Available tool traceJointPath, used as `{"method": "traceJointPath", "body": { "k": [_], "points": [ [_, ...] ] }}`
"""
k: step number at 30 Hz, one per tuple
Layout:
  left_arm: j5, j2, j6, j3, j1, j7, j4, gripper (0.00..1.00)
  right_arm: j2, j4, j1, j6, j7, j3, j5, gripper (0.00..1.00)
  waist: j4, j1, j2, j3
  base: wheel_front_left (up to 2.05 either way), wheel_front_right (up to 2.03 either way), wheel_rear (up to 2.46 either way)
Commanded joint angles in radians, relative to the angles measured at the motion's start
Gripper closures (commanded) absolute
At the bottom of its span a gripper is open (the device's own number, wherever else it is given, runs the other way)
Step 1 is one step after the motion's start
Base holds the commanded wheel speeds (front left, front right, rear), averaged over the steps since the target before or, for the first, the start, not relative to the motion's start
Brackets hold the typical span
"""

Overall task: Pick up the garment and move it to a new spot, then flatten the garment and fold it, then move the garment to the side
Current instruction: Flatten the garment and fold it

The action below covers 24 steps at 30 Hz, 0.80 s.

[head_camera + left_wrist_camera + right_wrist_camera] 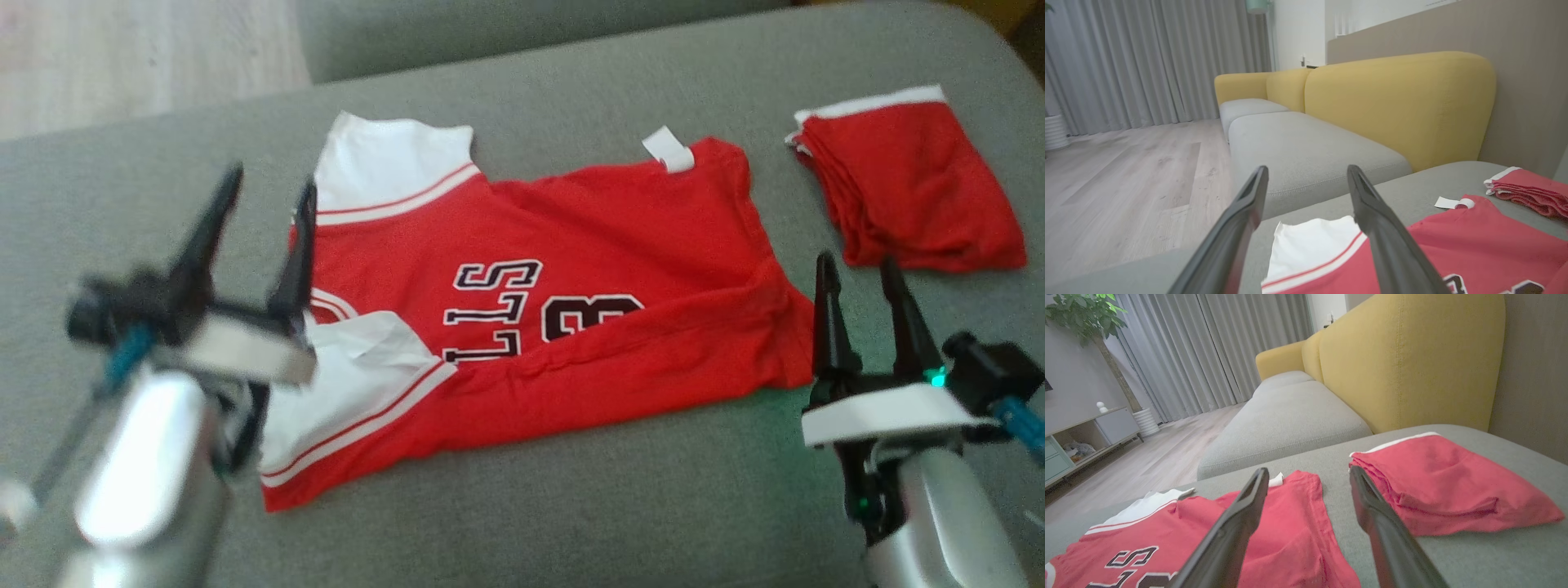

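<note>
Cushion [571, 523] holds two red garments: one spread jersey [620, 237], one folded bundle [914, 188].

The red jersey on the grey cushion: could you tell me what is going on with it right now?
A two-armed robot is folding the red jersey, which lies on the grey cushion, apparently folded once lengthwise. Both tools are open and hold nothing: the left tool is at the sleeve end, the right tool at the hem end. A second red garment sits folded off to the right.
</note>
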Motion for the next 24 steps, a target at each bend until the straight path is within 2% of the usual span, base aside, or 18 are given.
{"method": "traceJointPath", "body": {
  "k": [1,3,4,7,14,18,24],
  "points": [
    [0.006,0.061,-0.032,0.024,-0.145,0.067,0.000,0.00,-0.005,-0.050,-0.064,-0.001,-0.015,0.028,0.015,0.00,-0.037,-0.0001,0.0000,0.061,0.00,0.00,0.00],
    [0.004,0.100,-0.063,0.000,-0.227,0.163,0.050,0.00,-0.005,-0.062,-0.083,-0.001,-0.016,0.036,0.025,0.00,-0.055,-0.0001,0.0000,0.095,0.00,0.00,0.00],
    [0.004,0.100,-0.063,0.000,-0.227,0.163,0.050,0.00,-0.005,-0.062,-0.083,-0.001,-0.016,0.036,0.025,0.00,-0.055,-0.0001,0.0000,0.095,0.00,0.00,0.00],
    [-0.023,0.149,-0.089,-0.036,-0.343,0.274,0.133,0.00,-0.005,-0.079,-0.106,-0.001,-0.018,0.056,0.042,0.00,-0.083,-0.0001,0.0000,0.141,0.00,0.00,0.00],
    [-0.134,0.255,-0.099,-0.184,-0.547,0.463,0.298,0.00,-0.005,-0.133,-0.142,-0.001,-0.019,0.100,0.073,0.00,-0.139,-0.0001,0.0000,0.231,0.00,0.00,0.00],
    [-0.220,0.303,-0.099,-0.248,-0.624,0.534,0.370,0.00,-0.005,-0.155,-0.153,-0.001,-0.019,0.118,0.081,0.00,-0.164,-0.0001,0.0000,0.269,0.00,0.00,0.00],
    [-0.290,0.346,-0.099,-0.298,-0.709,0.567,0.467,0.00,-0.005,-0.178,-0.158,-0.001,-0.019,0.145,0.087,0.00,-0.193,-0.0001,0.0000,0.317,0.00,0.00,0.00]
  ]
}}
